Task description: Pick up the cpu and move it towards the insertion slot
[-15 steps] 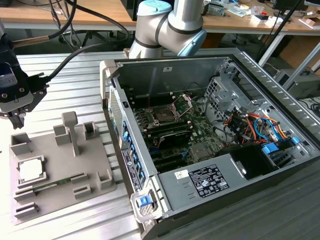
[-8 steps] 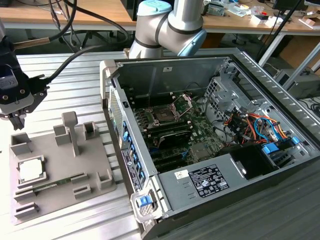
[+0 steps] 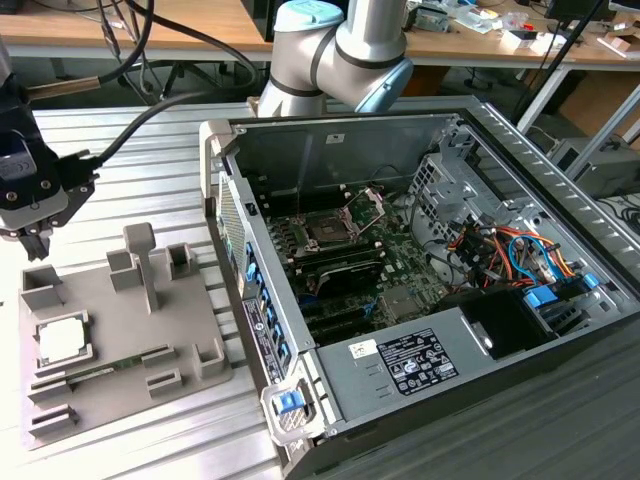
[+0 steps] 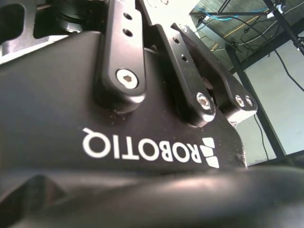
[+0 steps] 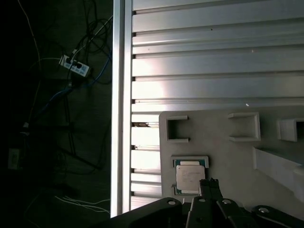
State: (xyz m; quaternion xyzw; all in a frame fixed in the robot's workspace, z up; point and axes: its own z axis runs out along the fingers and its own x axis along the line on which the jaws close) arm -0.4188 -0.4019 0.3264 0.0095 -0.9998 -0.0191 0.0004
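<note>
The cpu (image 3: 62, 341) lies flat, silvery top up, in a square recess of the grey holder plate (image 3: 130, 375) at the exterior view's left. My gripper (image 3: 35, 243) hangs above the plate's far left corner, apart from the cpu, with its fingers together and nothing between them. In the first wrist view the cpu (image 5: 190, 178) sits just beyond the gripper (image 5: 210, 183). The insertion slot (image 3: 325, 232) is the dark square socket with a raised metal bracket, on the green board inside the open computer case (image 3: 420, 360). In the second wrist view the gripper's black body is seen close up.
A tall grey post (image 3: 146, 265) and several raised blocks stand on the holder plate between the cpu and the case. The case wall (image 3: 250, 290) rises to the plate's right. Orange and blue cables (image 3: 510, 250) lie inside the case. The slatted metal table (image 5: 213, 61) ends near the plate.
</note>
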